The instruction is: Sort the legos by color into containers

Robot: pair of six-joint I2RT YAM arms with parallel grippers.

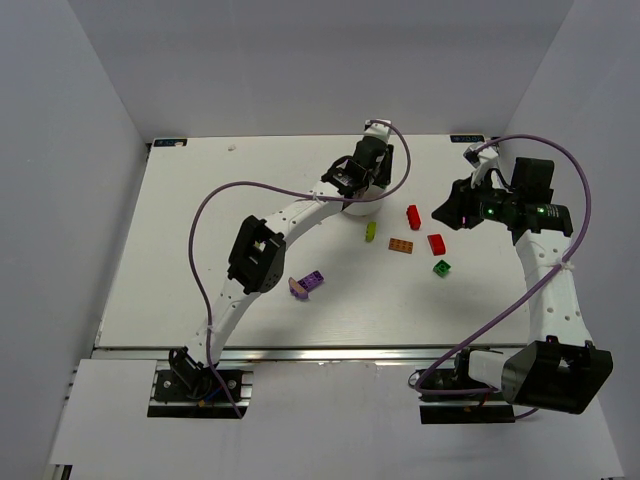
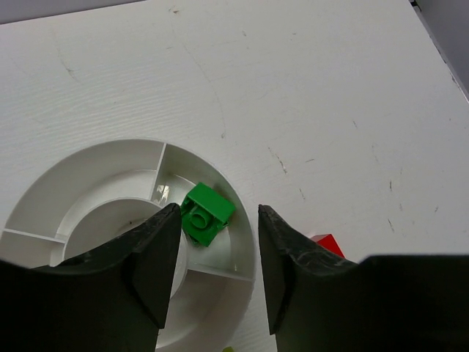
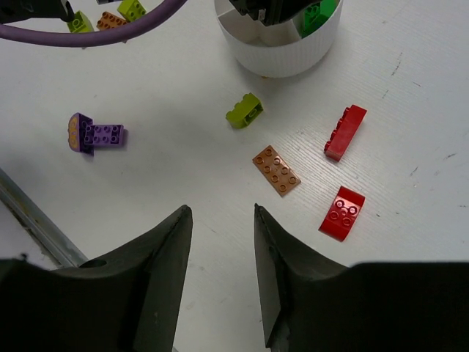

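The round white dish point(image 2: 88, 172) point(image 3: 278, 51) point(image 1: 362, 208) lies under my left gripper point(image 2: 218, 220) point(image 1: 347, 178), which hovers open over its rim. A dark green lego point(image 2: 207, 213) point(image 3: 316, 15) lies loose in one wedge compartment, just ahead of the fingertips. On the table lie a yellow-green lego point(image 3: 245, 110) point(image 1: 370, 231), an orange plate point(image 3: 276, 170) point(image 1: 401, 246), two red legos point(image 3: 345, 132) point(image 3: 342, 213), a purple piece point(image 3: 97, 134) point(image 1: 307, 285) and a green lego point(image 1: 441, 267). My right gripper point(image 3: 222, 213) point(image 1: 450, 212) is open and empty above the table.
More small yellow-green and orange bricks point(image 3: 110, 18) show beyond the left arm's purple cable point(image 3: 95, 33). One red lego point(image 2: 327, 244) lies just outside the dish by my left fingers. The table's metal front rail point(image 1: 300, 352) runs along the near edge.
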